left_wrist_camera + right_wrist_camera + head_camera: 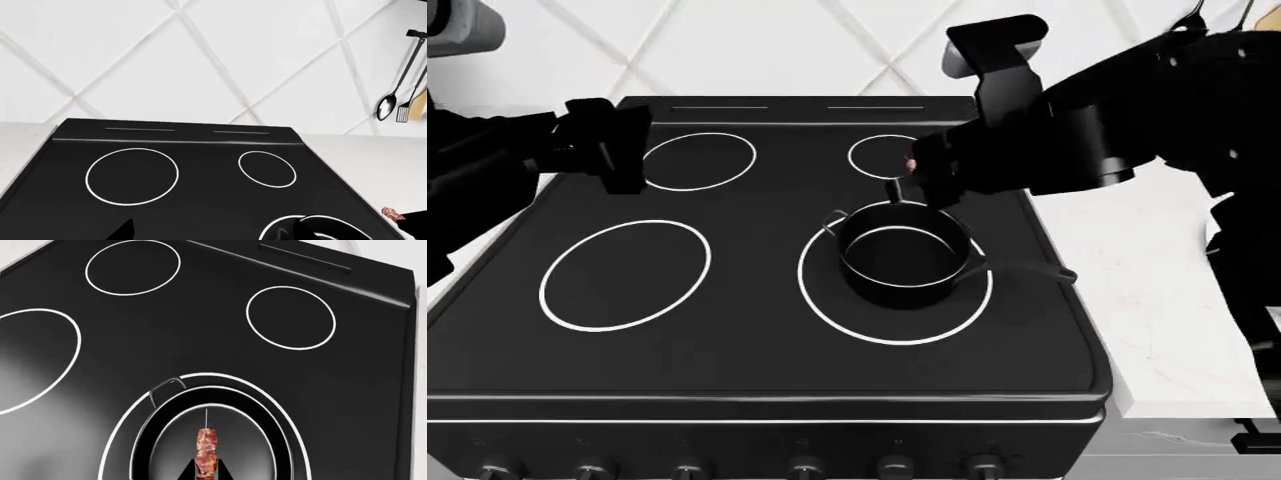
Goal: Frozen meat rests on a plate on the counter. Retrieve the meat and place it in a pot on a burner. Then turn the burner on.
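the right gripper [206,471] is clenched on the meat [206,450], a thin reddish strip with pale streaks pinched between 2 dark fingertips and sticking out past them. in the right wrist view the strip hangs directly over the open mouth of the pot [213,440], above its dark floor, not touching the wall. in the head view the right gripper [910,172] sits at the pot's far rim, with a small pink speck of meat [910,164] showing at its tip.

the pot [897,258] stands inside the burner [827,300], the large white ring at the front right of the black glass cooktop [761,340], set toward the ring's back half. a thin wire handle shows at its left side and a long handle at its right.

the left gripper [614,145] hovers above the cooktop's back left area, near a smaller ring, well apart from the pot; whether it is released or clenched cannot be told.

the counter [1148,330], white with faint grey veins, lies to the right of the stove. 6 knobs [805,467] line the stove's front edge. utensils [400,95] hang on the tiled wall.
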Motion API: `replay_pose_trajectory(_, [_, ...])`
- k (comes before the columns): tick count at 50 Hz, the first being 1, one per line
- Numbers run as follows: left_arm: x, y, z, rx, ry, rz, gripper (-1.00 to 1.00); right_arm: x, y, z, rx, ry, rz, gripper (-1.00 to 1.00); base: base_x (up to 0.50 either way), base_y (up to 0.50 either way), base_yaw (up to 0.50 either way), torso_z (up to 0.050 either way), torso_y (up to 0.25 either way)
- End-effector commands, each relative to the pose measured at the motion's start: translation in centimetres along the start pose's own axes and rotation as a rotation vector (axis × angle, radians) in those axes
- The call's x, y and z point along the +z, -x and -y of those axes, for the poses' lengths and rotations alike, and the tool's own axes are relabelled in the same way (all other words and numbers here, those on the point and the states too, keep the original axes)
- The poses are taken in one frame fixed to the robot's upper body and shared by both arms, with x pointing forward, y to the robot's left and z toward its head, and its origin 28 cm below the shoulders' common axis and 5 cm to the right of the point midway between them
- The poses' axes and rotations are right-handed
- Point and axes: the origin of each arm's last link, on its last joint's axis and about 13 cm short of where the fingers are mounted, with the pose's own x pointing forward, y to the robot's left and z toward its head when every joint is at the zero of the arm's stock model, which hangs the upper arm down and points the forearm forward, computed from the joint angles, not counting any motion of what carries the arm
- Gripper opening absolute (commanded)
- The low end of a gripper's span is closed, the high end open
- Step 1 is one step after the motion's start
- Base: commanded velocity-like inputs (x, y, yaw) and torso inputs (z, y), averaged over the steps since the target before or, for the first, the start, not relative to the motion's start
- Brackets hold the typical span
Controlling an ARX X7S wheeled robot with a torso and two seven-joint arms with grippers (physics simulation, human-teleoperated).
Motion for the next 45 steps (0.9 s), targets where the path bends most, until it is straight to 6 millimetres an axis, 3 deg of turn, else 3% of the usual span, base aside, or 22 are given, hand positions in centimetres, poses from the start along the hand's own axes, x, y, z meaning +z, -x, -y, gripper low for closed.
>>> replay_pose_trajectory(1, [-0.4, -0.3, -0.5, 0.012, 0.011, -0.007, 1.0, 0.6, -1.2, 0.3, -0.004, 0.022, 0.001, -1.0, 0.0, 0.0, 0.0, 0.0, 0.0])
replay_pose_trajectory(45, [-1.1, -0.2, -1.1, 0.049, 0.029, -0.024, 1.0, -0.6, -5.2, 0.5, 0.035, 0.053, -0.068, -1.0, 0.0, 0.0, 0.0, 0.0, 0.0])
